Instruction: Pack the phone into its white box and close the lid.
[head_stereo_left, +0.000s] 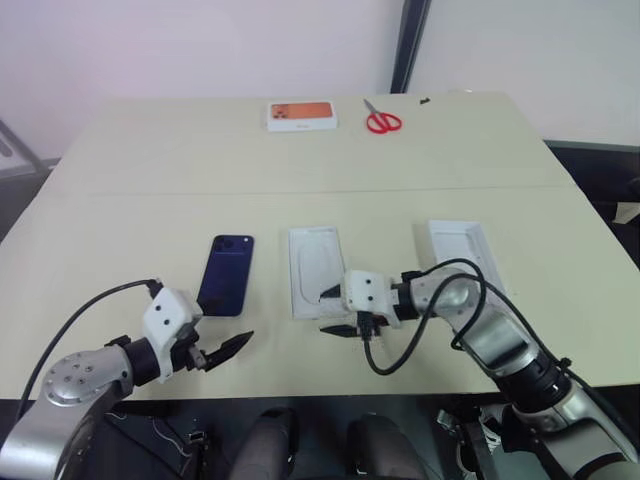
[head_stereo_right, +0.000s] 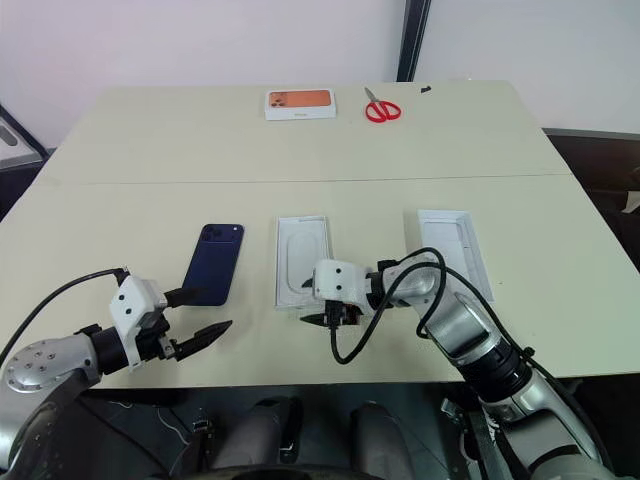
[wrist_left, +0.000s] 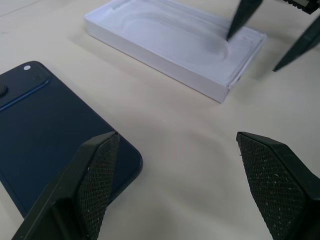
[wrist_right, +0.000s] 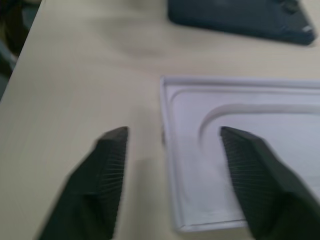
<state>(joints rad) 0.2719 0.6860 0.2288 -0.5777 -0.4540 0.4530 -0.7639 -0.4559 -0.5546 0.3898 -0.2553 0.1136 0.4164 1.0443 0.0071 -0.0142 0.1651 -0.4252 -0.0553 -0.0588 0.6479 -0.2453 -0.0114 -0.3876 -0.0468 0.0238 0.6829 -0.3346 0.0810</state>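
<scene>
- The left gripper hovers low over the near edge of the table, just short of the phone's near end, aimed forward and toward the middle; its fingers stand wide apart with nothing between them.
- The right gripper reaches across from the right, aimed leftward at the near end of the white box with the insert; its jaws are spread and hold nothing, one finger over bare table and the other over the insert's near corner.
- The phone lies flat, back up, left of centre; its long axis runs front to back, slightly tilted, with the camera cluster at the far end.
- Just to its right, apart from it, lies the white box, long axis also front to back, with a flat white insert showing an oval outline on top.
- The lid lies open side up farther right, beside the right forearm, well apart from the phone.
- A black cable loops from the right wrist over the table.
- At the far edge sit a white box with an orange picture and red-handled scissors, clear of both arms.
</scene>
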